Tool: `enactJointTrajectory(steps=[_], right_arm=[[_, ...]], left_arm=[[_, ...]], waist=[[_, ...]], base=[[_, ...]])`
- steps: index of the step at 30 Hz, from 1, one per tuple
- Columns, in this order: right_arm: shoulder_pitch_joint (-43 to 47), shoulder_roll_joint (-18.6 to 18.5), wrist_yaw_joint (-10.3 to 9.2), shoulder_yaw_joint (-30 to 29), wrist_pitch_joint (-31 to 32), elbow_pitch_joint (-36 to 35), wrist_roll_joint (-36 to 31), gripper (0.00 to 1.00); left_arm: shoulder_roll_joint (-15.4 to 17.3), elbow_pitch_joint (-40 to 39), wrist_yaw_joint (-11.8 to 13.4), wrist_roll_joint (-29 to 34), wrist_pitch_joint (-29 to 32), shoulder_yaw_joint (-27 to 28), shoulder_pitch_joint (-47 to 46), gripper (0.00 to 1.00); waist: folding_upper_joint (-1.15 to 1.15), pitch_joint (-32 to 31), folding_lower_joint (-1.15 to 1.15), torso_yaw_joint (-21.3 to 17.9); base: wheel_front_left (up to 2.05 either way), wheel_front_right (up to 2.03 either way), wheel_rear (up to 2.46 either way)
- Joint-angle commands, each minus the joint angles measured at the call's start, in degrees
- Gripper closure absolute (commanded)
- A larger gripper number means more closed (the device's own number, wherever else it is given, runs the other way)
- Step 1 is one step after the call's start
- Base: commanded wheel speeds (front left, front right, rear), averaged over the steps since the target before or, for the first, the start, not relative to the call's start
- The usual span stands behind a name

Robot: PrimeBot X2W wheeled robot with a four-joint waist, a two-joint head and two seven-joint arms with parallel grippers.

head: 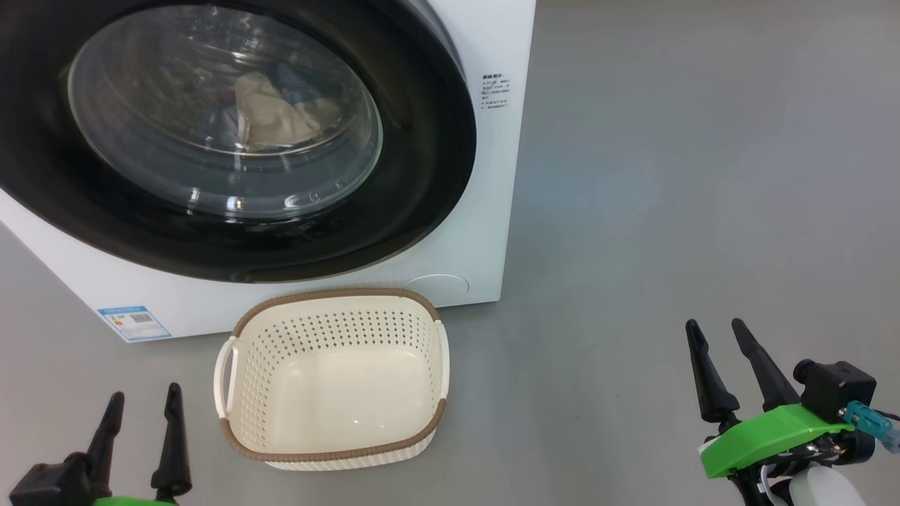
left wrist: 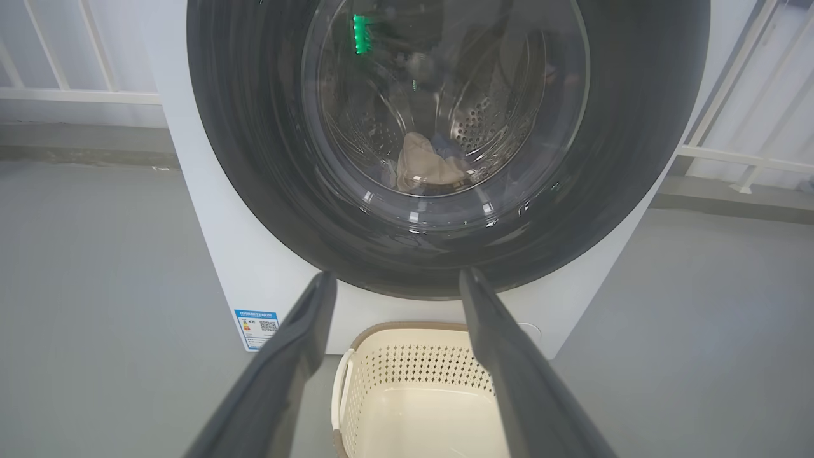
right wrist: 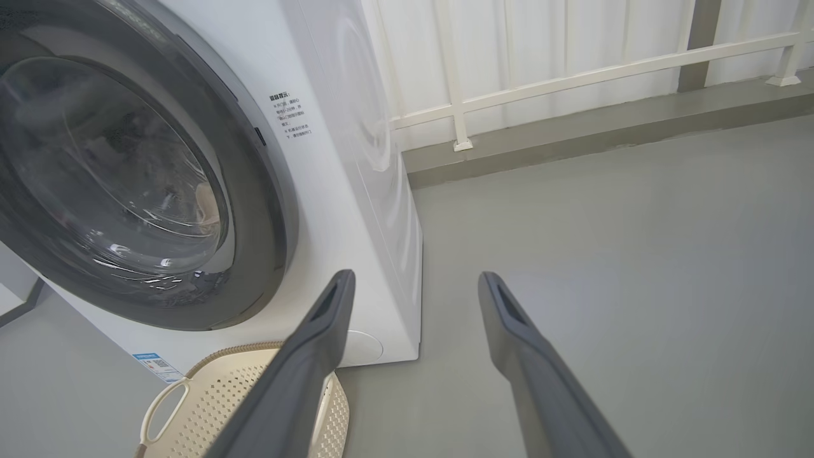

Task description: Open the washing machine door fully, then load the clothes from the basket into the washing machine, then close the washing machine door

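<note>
The washing machine (head: 492,211) stands ahead with its round black washing machine door (head: 422,176) shut flat against the front. Behind the glass, the clothes (head: 271,116) lie in the drum, cream cloth over bluish fabric, also seen as clothes (left wrist: 423,168) in the left wrist view. The cream basket (head: 330,293) sits on the floor in front of the machine, nothing in it. My left gripper (head: 145,393) hangs open left of the basket, holding nothing. My right gripper (head: 715,325) is open well to the right, apart from everything. The wrist views show the left gripper (left wrist: 397,275) and right gripper (right wrist: 417,276) with fingers spread.
A blue label sticker (head: 133,323) marks the machine's lower left corner. Grey floor (head: 703,176) stretches to the right of the machine. A white railing (right wrist: 572,76) and a low kerb run behind it.
</note>
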Motion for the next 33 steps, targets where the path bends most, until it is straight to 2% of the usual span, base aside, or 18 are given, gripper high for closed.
enactJointTrajectory(steps=[1,25,26,30,33], right_arm=[[0.3,-0.2,-0.12,1.0,-0.3,-1.4,0.7,0.00],[0.2,0.4,-0.12,0.2,-0.3,-1.8,0.1,0.00],[0.5,0.7,0.00,-0.9,0.0,-0.2,0.0,1.00],[1.9,1.7,0.00,-0.9,0.2,2.6,0.4,1.00],[1.9,1.8,0.00,-1.1,0.7,2.3,2.0,1.00]], left_arm=[[1.6,-1.4,-0.1,0.2,-0.4,2.2,-0.5,0.00],[1.6,-1.8,-0.1,0.4,-0.4,2.9,-0.8,0.00],[0.1,-0.2,0.0,0.0,0.0,0.6,0.6,1.00],[-1.9,2.6,0.0,-0.5,0.2,-0.1,1.1,1.00],[-2.0,2.5,0.0,-2.2,0.7,0.0,0.9,1.00]], waist=[[0.00,-0.1,0.00,-0.1],[0.00,0.3,0.00,-0.4],[0.00,0.3,0.00,-0.4],[0.00,0.3,0.00,-0.4],[0.00,0.2,0.03,-0.3]], base=[[0.00,0.00,0.00],[0.00,0.00,0.00],[0.00,0.00,0.00],[0.00,0.00,0.00],[0.00,0.00,0.00]])
